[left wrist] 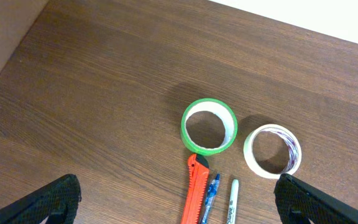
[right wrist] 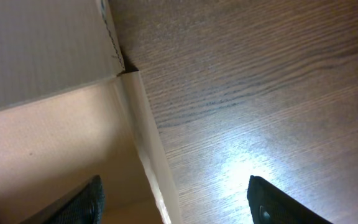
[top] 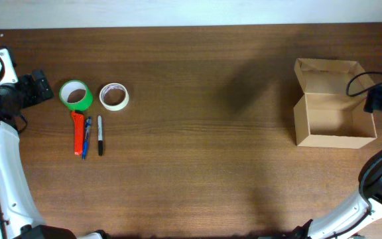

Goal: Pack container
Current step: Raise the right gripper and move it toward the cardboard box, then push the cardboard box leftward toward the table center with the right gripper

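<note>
Container (right wrist: 48,149) cardboard fills the nearest part of the right wrist view. Its pale wall edge runs up between the two dark fingers of the right gripper (right wrist: 176,183). The jaws are spread wide, gripping nothing. One finger is over the box's inside and the other over the brown table (right wrist: 260,74).

In the left wrist view, the left gripper (right wrist: 178,186) also has its jaws wide apart and grips nothing, with one finger in each lower corner. Just past them lie an orange utility knife (left wrist: 194,190), a blue pen (left wrist: 210,196) and a black marker (left wrist: 232,202), side by side. The knife's tip reaches the green tape roll (left wrist: 209,126) beyond it. A whitish tape roll (left wrist: 272,151) lies flat just beside the green one, not touching it.

From overhead, the open box sits at the right of the frame at mid height, its flap lid folded back toward the upper edge. The right gripper is at its right wall. The tapes and tools are at the far left, well apart from the box.
</note>
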Controlling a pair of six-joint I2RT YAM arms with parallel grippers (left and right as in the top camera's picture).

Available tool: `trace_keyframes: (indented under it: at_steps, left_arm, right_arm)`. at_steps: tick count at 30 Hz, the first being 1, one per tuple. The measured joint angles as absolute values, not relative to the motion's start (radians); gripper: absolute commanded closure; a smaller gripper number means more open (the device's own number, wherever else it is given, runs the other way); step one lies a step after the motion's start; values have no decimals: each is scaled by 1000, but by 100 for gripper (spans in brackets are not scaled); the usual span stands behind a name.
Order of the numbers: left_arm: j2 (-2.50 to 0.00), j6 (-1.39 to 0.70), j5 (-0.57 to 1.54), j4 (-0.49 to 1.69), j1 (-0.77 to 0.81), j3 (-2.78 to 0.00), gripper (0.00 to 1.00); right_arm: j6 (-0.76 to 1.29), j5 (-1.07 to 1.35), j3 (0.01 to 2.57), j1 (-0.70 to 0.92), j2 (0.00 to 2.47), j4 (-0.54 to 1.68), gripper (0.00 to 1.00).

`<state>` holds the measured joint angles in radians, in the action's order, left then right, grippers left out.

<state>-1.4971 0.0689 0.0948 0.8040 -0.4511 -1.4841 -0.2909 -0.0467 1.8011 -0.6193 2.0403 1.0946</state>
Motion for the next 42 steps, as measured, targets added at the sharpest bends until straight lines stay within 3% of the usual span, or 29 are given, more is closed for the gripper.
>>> trace_keyframes:
  at_steps: [11, 12, 13, 14, 16, 32, 42]
  left_arm:
    - [-1497, 69, 95, 804, -451, -1484, 0]
    - [-1497, 68, 95, 804, -451, -1484, 0]
    - [-1497, 69, 95, 804, -451, -1484, 0]
    - [-1497, 69, 95, 804, -451, -1484, 0]
    - [-1497, 69, 95, 804, -451, -1484, 0]
    - [-1497, 69, 95, 804, -451, -1484, 0]
    - [-1497, 68, 98, 804, -451, -1484, 0]
  right_arm:
    - [-223, -67, 1737, -602, 2041, 1084, 34]
    - [-218, -68, 1724, -599, 2041, 1081, 40]
    - [-215, -68, 1714, -597, 2041, 1078, 54]
    - [-206, -69, 1703, -594, 2041, 1076, 75]
    - [-202, -75, 1697, -586, 2043, 1075, 95]
    - [-94, 21, 1757, -493, 2043, 1155, 96]
    - [78, 95, 2195, -161, 2041, 1396, 96]
